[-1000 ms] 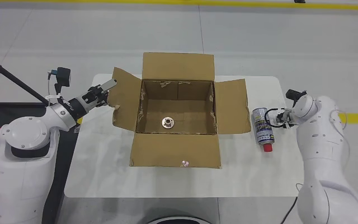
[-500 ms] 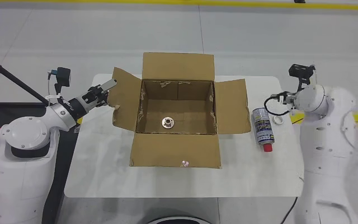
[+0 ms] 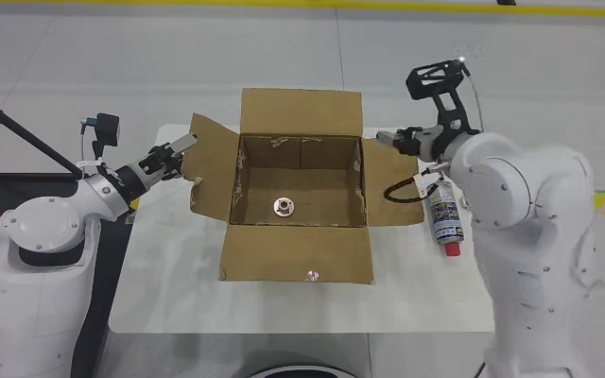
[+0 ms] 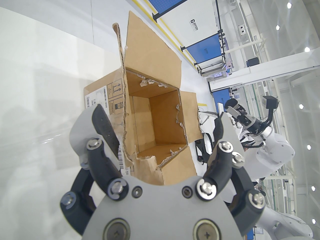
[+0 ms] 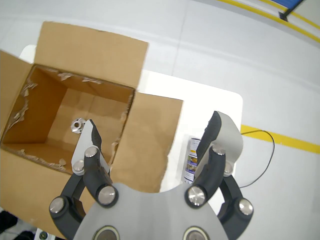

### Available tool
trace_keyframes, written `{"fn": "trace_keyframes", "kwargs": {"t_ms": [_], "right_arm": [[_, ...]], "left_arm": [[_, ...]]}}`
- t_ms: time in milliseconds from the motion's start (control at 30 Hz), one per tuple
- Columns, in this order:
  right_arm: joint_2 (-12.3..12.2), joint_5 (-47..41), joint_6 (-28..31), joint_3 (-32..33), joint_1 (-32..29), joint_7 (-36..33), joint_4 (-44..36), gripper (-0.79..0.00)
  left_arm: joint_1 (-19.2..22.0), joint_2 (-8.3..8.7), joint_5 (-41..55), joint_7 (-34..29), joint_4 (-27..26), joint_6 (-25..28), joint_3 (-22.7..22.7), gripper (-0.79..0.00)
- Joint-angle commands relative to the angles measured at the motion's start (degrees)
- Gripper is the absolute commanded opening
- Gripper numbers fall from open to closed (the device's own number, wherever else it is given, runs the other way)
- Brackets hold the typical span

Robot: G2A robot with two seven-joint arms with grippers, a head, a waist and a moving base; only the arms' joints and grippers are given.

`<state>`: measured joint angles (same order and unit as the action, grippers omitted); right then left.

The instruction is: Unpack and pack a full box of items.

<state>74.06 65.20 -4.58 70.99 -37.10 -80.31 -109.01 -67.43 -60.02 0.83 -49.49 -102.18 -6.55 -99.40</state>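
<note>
**Box open at mid-table, both grippers empty**

At the middle of the white table (image 3: 189,283), a cardboard box (image 3: 301,111). Stands upright with its top open and all four flaps folded outward, torn paper along the inner rim. On its floor, nearer the left wall than the right, a small round metal fitting (image 3: 282,204) with a hole through its middle. Lies alone on the brown cardboard, apart from every wall.

Just beside the right flap, on bare tabletop, a spray can (image 3: 442,219). Lies on its side, red cap toward the robot's edge of the table, printed label facing up.

At the outer edge of the left flap, the left gripper (image 3: 186,144). Points toward the box with jaws spread wide and grips nothing. In the left wrist view (image 4: 160,116), the torn flap edge between the two fingers, close to one dark pad (image 4: 105,123); hard to tell whether pad and cardboard touch.

Over the far end of the right flap, the right gripper (image 3: 397,139). Hangs clear above the cardboard, jaws wide apart (image 5: 152,119), nothing between the pads. Looks down past the flap into the box, with the can beside one finger.
</note>
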Motion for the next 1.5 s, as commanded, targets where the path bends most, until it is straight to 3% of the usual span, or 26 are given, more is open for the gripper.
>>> {"fn": "trace_keyframes", "kwargs": {"t_ms": [0, 400, 700, 1067, 1233, 1467], "right_arm": [[0.7, -2.7, 0.7, -4.7, 2.2, 0.5, 2.0, 0.0], [6.5, -9.5, -3.5, -27.8, 10.4, 5.7, 20.6, 0.0], [11.9, -18.0, -8.4, -34.9, 16.0, 9.9, 37.0, -0.12], [19.0, -24.1, -6.6, -42.1, 20.9, 13.8, 55.4, -0.117], [21.8, -25.4, -5.3, -44.2, 22.1, 15.3, 62.0, -0.172], [25.5, -27.2, -2.9, -45.7, 23.6, 16.9, 69.7, -0.391]], "left_arm": [[0.0, 0.0, 0.0, 0.0, 0.0, 0.0, 0.0, 0.0], [0.0, 0.0, 0.0, 0.0, 0.0, 0.0, 0.0, 0.0], [0.0, 0.0, 0.0, 0.0, 0.0, 0.0, 0.0, 0.0], [0.0, 0.0, 0.0, 0.0, 0.0, 0.0, 0.0, 0.0], [0.0, 0.0, 0.0, 0.0, 0.0, 0.0, 0.0, 0.0], [0.0, 0.0, 0.0, 0.0, 0.0, 0.0, 0.0, 0.0]]}}
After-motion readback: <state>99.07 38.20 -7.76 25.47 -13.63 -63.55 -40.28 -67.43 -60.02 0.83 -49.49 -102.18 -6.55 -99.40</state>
